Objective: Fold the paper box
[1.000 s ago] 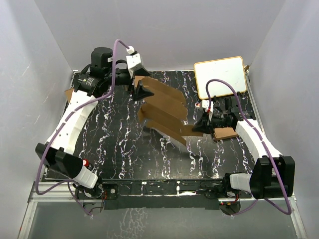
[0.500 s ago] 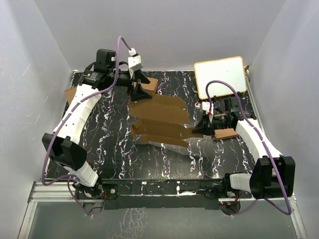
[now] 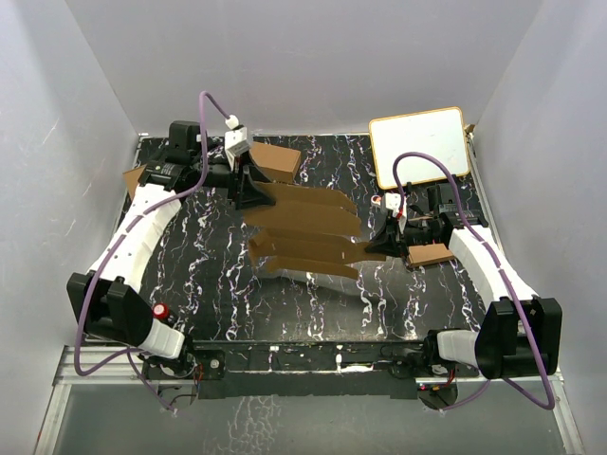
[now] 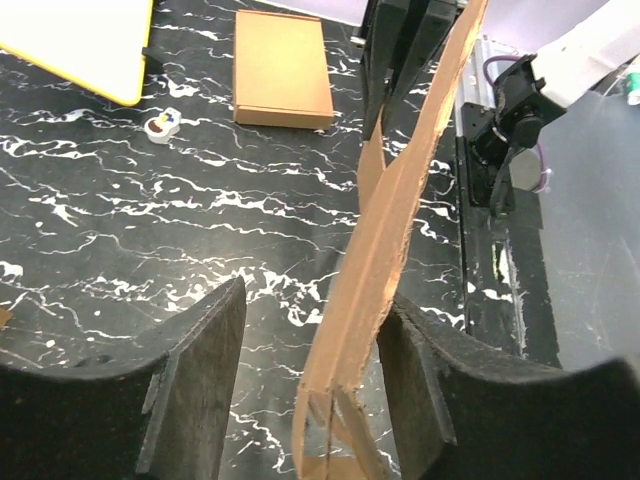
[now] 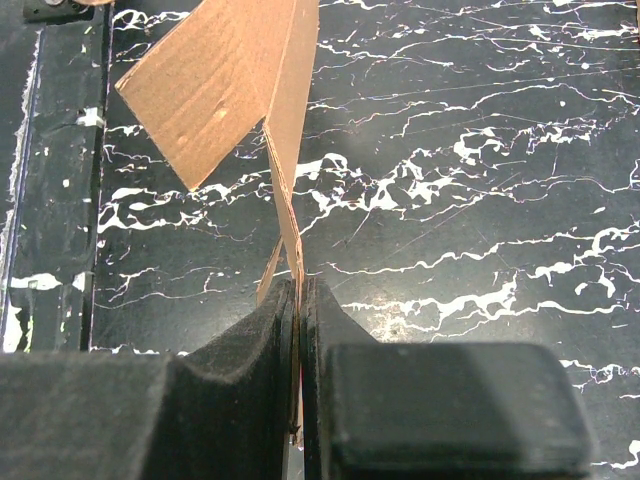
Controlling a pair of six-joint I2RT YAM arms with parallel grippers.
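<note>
Now our left gripper (image 3: 249, 192) has swung toward nine o'clock, with the paper box (image 3: 303, 232) still held up above mid-table; its jaws straddle the ten o'clock edge, not yet pinching. Our right gripper (image 3: 381, 245) stays clamped on the three o'clock tab, so we judge folding can begin.

Robot lab test cell.
White walls (image 3: 285, 57) box in black marble-look table (image 3: 218, 275); 2 robot arms (image 3: 142, 223) bolted on, purple cables (image 3: 417, 154).
</note>
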